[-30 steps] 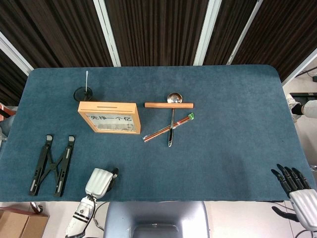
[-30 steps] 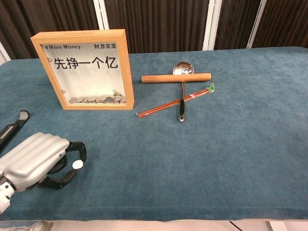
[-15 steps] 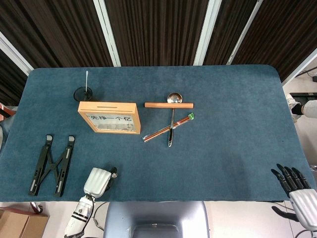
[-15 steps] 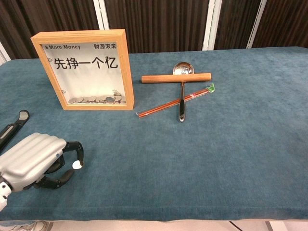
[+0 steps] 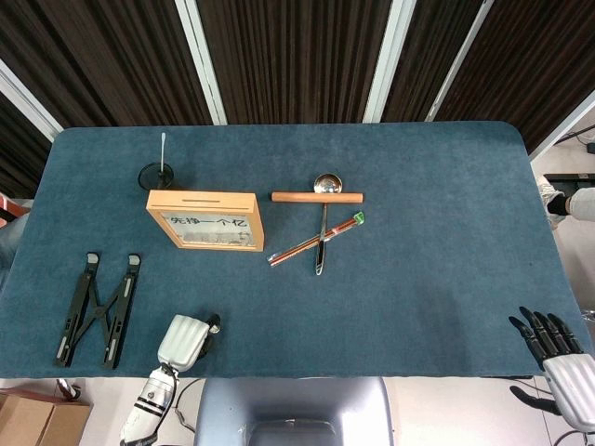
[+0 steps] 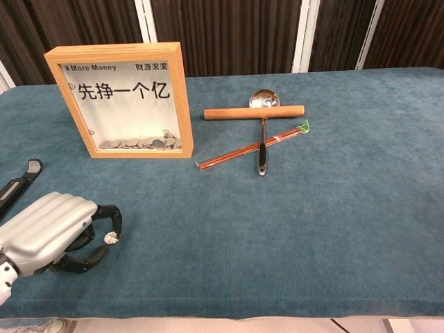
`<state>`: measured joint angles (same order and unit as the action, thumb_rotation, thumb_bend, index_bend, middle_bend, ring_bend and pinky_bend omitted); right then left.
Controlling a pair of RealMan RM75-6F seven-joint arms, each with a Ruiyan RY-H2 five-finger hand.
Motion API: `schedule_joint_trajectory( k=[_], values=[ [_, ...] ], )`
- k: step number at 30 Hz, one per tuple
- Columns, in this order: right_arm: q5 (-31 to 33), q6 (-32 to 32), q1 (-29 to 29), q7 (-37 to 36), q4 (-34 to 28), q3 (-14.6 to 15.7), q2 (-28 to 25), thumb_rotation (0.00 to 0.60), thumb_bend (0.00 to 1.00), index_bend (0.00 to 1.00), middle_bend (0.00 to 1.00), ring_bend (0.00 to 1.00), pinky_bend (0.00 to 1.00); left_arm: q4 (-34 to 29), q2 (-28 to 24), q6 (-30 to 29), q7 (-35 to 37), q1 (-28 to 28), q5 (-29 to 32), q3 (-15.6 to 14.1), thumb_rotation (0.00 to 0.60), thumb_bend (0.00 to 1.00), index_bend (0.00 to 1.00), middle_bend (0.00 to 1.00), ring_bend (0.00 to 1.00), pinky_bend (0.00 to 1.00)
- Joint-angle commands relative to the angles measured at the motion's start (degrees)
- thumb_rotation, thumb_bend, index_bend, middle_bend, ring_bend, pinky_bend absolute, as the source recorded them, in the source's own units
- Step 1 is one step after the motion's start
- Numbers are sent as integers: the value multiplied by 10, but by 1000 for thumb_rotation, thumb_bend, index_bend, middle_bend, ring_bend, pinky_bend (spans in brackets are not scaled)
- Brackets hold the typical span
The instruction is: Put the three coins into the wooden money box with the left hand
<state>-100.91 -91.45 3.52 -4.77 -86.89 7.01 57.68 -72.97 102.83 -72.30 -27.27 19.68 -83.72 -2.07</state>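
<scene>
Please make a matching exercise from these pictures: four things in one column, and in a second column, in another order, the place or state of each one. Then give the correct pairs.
Things:
1. wooden money box
2. left hand
3. wooden stick
4. chopsticks

Places or states:
A. lies across the ladle's handle, tilted
B. stands upright, coins at its bottom
C. at the near table edge, fingers curled
D. lies level beside the ladle's bowl

Pairs: 1-B, 2-C, 3-D, 4-A

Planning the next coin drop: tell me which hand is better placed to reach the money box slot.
Left. The left hand pinches a coin near the table's front edge, same side as the wooden money box. The right hand sits open off the near right corner.
</scene>
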Motion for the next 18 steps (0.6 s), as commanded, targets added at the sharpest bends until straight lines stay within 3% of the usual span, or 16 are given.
schedule_joint_trajectory(
  k=[1,12,18],
  values=[
    [1,-1,0,-1,0,0,0,600,151,0,0,0,0,0,-1,3,-3,0,1,1,600,413,432,1000,1000,1000],
    [0,0,0,1,0,0,0,600,151,0,0,0,0,-6,-4,11,-12,-2,6,5,600,412,440,1000,1000,1000],
    [0,0,0,0,0,0,0,600,151,0,0,0,0,-1,0,11,-6,-3,6,8,600,417,569,1000,1000,1000]
  ],
)
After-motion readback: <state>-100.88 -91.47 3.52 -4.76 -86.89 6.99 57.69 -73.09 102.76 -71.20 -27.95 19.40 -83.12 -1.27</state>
